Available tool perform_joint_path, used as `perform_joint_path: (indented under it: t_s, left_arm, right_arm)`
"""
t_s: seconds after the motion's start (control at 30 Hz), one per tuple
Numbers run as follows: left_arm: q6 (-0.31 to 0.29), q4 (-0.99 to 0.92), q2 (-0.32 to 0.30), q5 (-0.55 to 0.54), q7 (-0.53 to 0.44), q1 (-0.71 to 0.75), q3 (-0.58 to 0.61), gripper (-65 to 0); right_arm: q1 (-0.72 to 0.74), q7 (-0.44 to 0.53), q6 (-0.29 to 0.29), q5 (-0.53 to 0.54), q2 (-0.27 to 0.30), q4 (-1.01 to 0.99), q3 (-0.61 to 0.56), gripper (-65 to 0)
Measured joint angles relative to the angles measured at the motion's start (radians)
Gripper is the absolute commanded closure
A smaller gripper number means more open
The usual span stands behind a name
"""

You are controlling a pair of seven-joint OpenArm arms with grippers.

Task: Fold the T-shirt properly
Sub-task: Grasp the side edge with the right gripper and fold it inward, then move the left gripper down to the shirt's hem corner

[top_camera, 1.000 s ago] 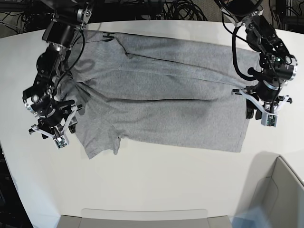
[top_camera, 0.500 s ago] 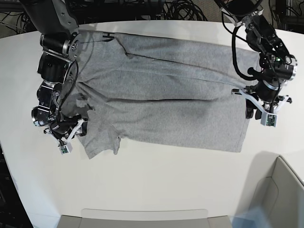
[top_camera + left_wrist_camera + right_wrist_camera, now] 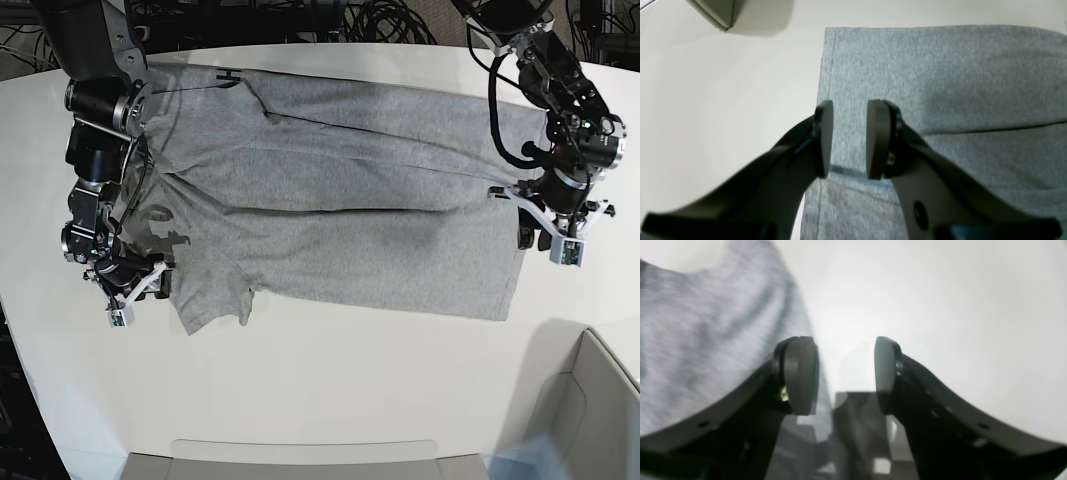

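Observation:
The grey T-shirt lies spread on the white table, plain side up and folded lengthwise. A small black mark shows at its far-left edge. My left gripper is open at the shirt's right hem. In the left wrist view it straddles the hem edge of the shirt, high above the cloth. My right gripper is open and low beside the sleeve at the left. In the right wrist view it is over bare table, with the shirt just left of one finger.
A grey bin stands at the front right, and its corner also shows in the left wrist view. A flat grey tray sits at the front edge. Cables lie behind the table.
My right arm has tipped its wrist down and lowered its gripper toward the table beside the sleeve, shifting slightly forward. The left arm and the shirt have not moved.

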Motion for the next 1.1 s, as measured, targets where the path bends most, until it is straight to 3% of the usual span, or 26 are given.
perform_joint_path:
  t_s: [0.23,0.37,0.6,0.73,0.9,1.0,1.1]
  left_arm:
    - [0.0,0.0,0.0,0.0,0.0,0.0,0.0,-16.6]
    - [0.0,0.0,0.0,0.0,0.0,0.0,0.0,-16.7]
    - [-0.001,-0.042,-0.005,0.003,-0.004,-0.069,0.003,-21.6]
    - [0.0,-0.151,-0.008,0.005,0.0,-0.133,0.007,-21.8]
    - [0.004,-0.439,-0.147,0.002,-0.008,-0.292,0.153,-23.4]
    - [0.006,-0.65,-0.194,0.007,-0.014,-0.387,0.183,-23.5]
    - [0.005,-0.859,-0.253,0.009,-0.102,-0.478,0.234,-23.6]
  right_arm:
    - [0.075,0.051,0.004,0.024,-0.002,-0.161,-0.006,-29.1]
    - [0.092,0.073,0.125,0.039,-0.01,-0.219,-0.005,-29.1]
    - [0.105,0.04,0.207,-0.032,-0.031,-0.23,-0.005,-29.1]
    - [0.102,0.04,0.21,-0.031,-0.035,-0.23,-0.003,-29.1]
    - [0.097,0.042,0.214,-0.027,-0.029,-0.23,-0.003,-29.1]
    - [0.097,0.042,0.214,-0.023,-0.025,-0.23,-0.003,-29.1]
    - [0.097,0.04,0.214,-0.024,-0.023,-0.23,-0.003,-29.1]
